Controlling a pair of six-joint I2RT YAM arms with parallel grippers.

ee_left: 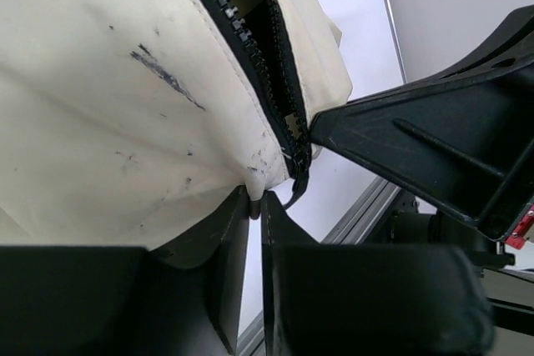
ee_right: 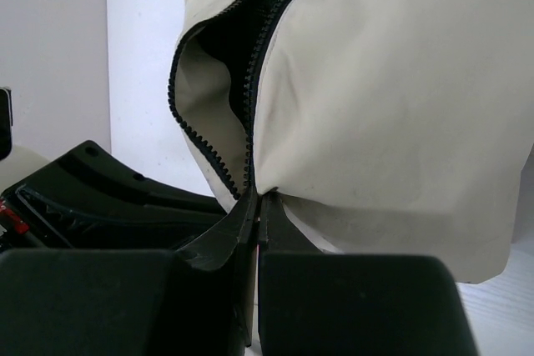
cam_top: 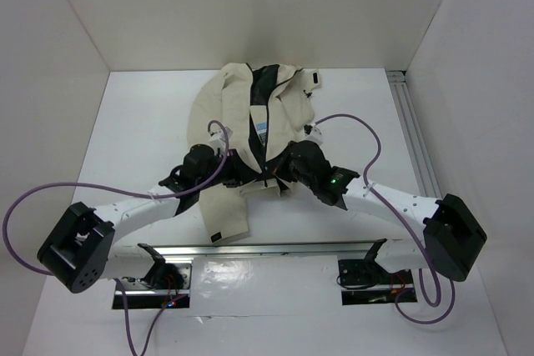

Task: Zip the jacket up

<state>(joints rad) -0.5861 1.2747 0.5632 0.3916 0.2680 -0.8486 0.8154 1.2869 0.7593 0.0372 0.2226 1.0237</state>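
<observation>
Jacket [cam_top: 242,114] lies mid-bench [cam_top: 375,122] toward the far edge. Left gripper [ee_left: 255,206] and right gripper [ee_right: 255,200] each clamp its hem beside the open zipper's [ee_left: 250,47] foot, seemingly to align both halves.

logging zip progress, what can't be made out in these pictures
1. Top view: on the jacket, the zipper's lower end is hidden under the left gripper and right gripper.
2. Right wrist view: the zipper teeth vanish behind the fingertips; no slider shows.
3. Left wrist view: the small part at the zipper's end is too unclear to identify.
4. Top view: label print too small.
</observation>
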